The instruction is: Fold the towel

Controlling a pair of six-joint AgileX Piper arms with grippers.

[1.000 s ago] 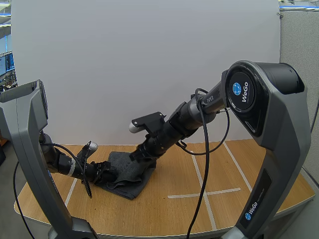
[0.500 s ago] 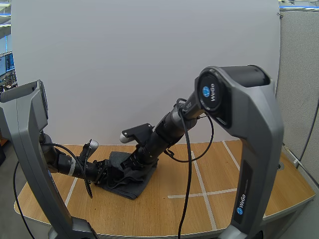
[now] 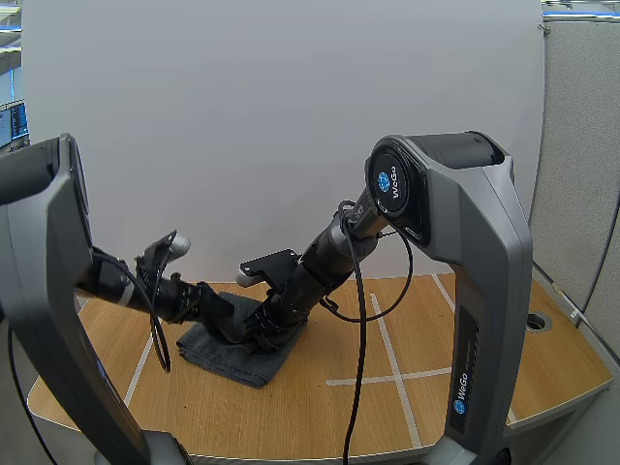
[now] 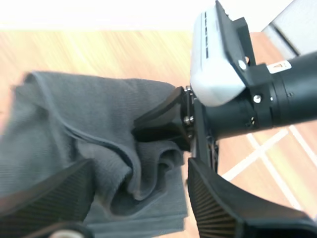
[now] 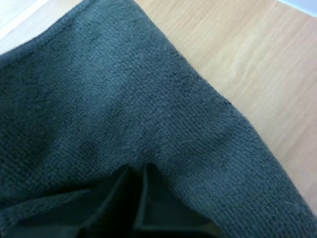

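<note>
Pinching a bunched fold of the towel [image 3: 225, 355], right gripper [image 5: 137, 201] seems set to drag it over. Left gripper [image 4: 141, 198] spread wide over the cloth, rising away after letting go. Towel lies on the table [image 3: 407, 407].

In your right wrist view the right jaws show in front of the towel, their tips closed together on it. In the high view the left jaws are too small to tell from the cloth.

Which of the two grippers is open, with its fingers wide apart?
The left gripper: its ribbed fingers stand apart over the towel, whereas the right gripper is closed, pinching a fold of the towel.
</note>
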